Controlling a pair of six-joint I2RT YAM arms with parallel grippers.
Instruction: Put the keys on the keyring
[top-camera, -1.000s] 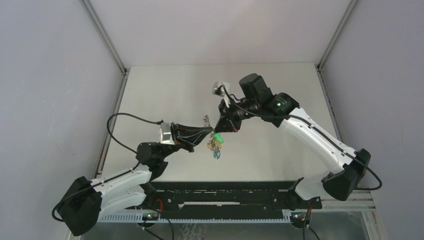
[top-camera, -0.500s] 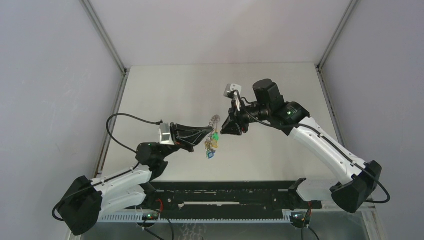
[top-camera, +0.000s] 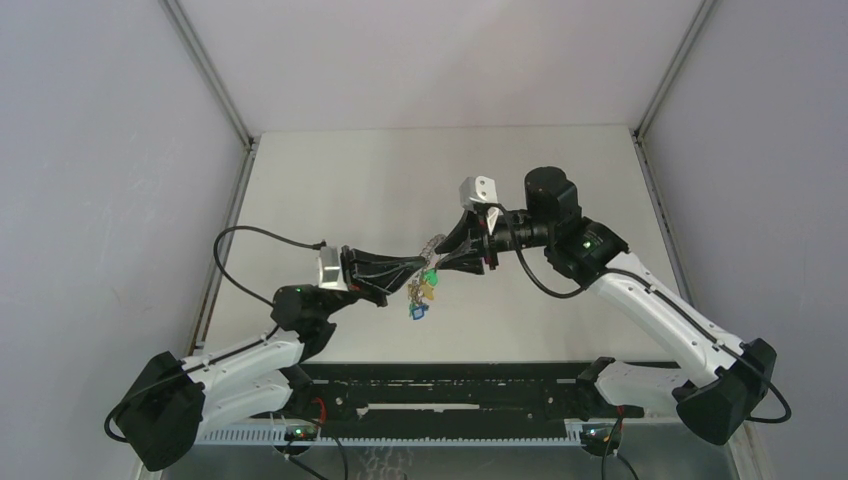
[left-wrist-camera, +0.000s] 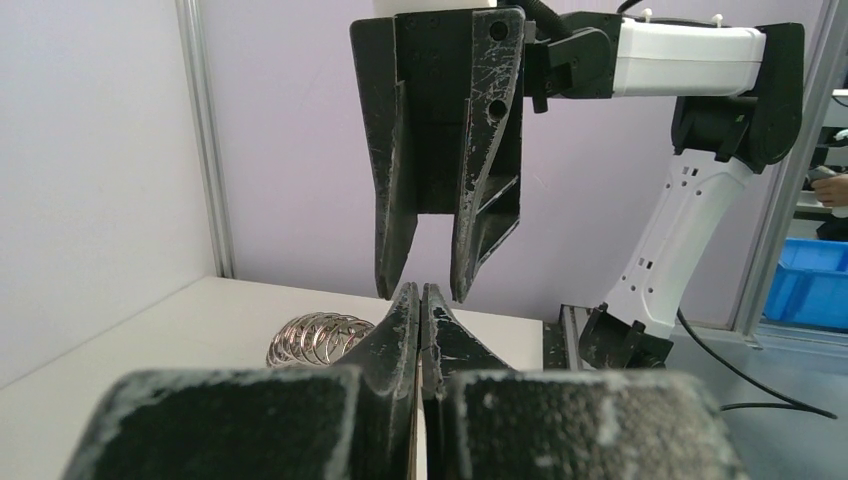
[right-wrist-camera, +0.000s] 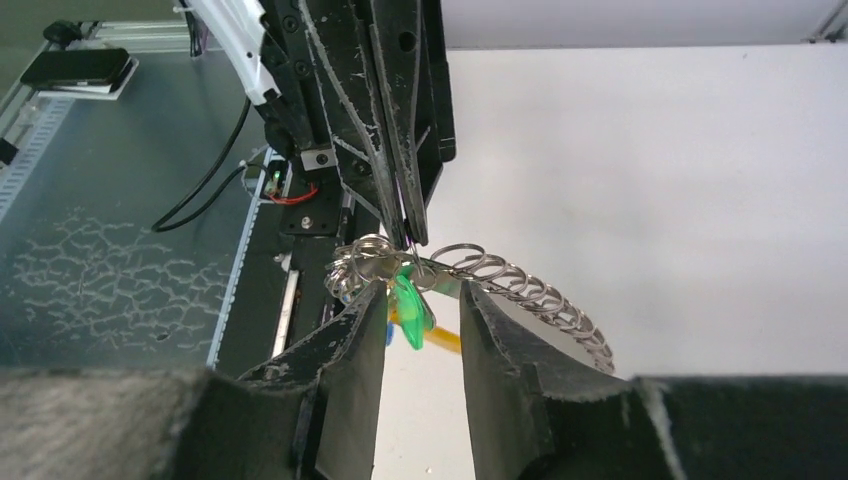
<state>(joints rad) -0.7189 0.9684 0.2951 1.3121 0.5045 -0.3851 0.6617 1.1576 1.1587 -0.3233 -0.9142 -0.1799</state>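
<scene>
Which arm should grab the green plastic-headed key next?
Likely right: the right gripper, open, straddles the green plastic-headed key; the left gripper is shut, holding up the silvery coiled metal keyring.

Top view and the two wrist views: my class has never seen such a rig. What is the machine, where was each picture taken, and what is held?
The machine is two robot arms bolted at the near edge of a table. The top view looks down from above and behind them; each wrist view rides on one arm, looking along its own fingers. The left end effector is shut, pinching the keyring, a coil of silvery loops, with the keys dangling below, apparently off the table. The right end effector is open, its fingers either side of a green key.
</scene>
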